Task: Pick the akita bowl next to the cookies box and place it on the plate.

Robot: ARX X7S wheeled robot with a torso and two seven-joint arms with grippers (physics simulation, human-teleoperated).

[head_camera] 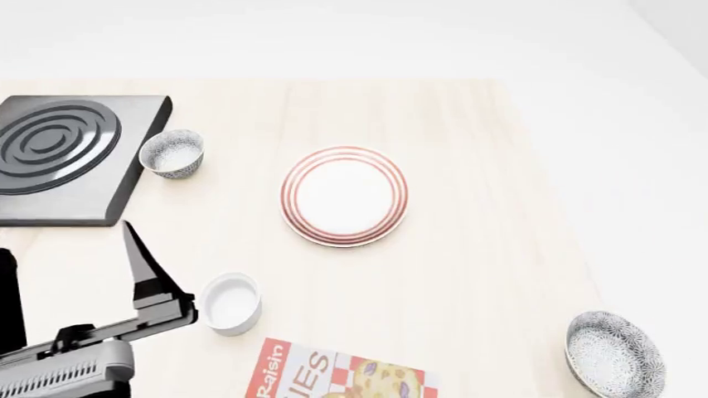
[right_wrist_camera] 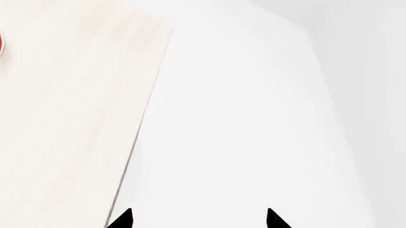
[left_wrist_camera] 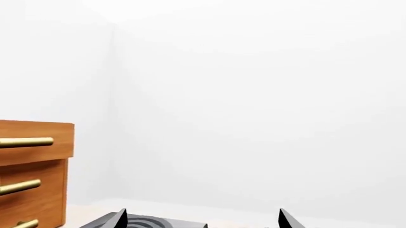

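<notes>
Two speckled bowls are sitting on a pale wooden table, seen from the head camera. One bowl, the far bowl, is resting beside a black hotplate at the far left. The other, the near bowl, is sitting at the near right corner, well apart from everything but closest to the cookies box, whose red-and-white lid is peeking in at the near edge. This near bowl is judged to be the one the task means. The plate, white with red rings, is lying empty near the middle of the table. A plain white cup is standing just beyond the box, near the left gripper.

The left gripper is hovering low over the near left of the table, holding nothing; only one dark finger shows clearly in the head view. In the left wrist view, two fingertips are showing well apart, so the jaws are spread. The right gripper is out of the head view; its wrist camera is showing two fingertips spread, with nothing between them, above the table's right edge.

No grasp is under way yet, so the reach is only beginning. The next move is calling for the right arm to come in over the near bowl, lower around its rim, and close.
</notes>
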